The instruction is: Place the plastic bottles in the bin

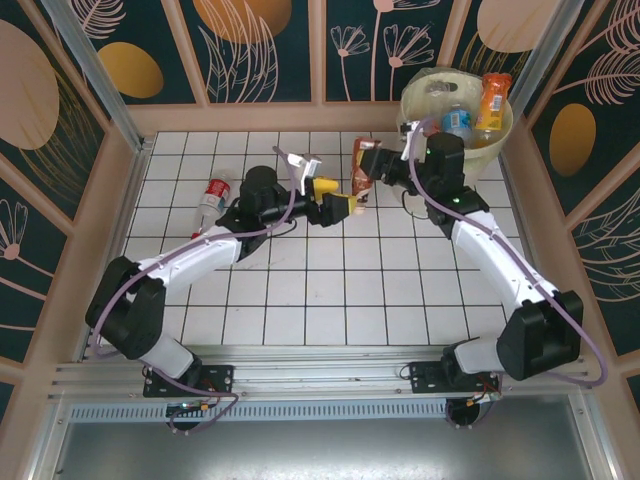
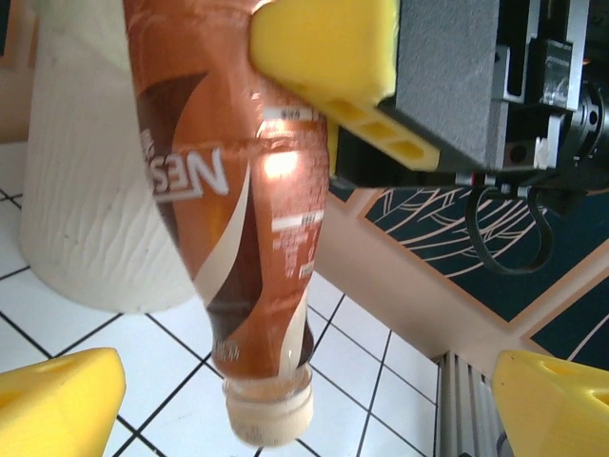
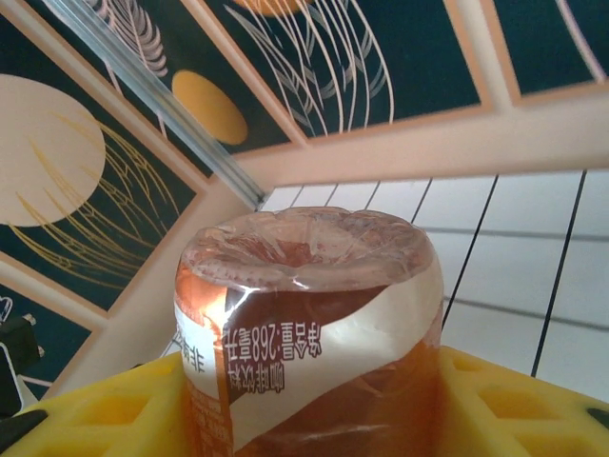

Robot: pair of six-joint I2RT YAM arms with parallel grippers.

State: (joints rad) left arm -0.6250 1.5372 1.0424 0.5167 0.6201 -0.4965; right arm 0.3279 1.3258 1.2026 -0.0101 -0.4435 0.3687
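My right claw is clamped on a brown-labelled amber plastic bottle, neck down, near the large round cream plastic bin; my left claw gapes wide beside that bottle. A blue-labelled bottle and an orange bottle lie in the bin; a clear red-labelled bottle lies on the white-tiled table, well apart.

I see a white tiled surface with dark lines, one clear bottle with a red label lying on its side near the far left, a big cream bin standing in the far right corner, well apart from it.
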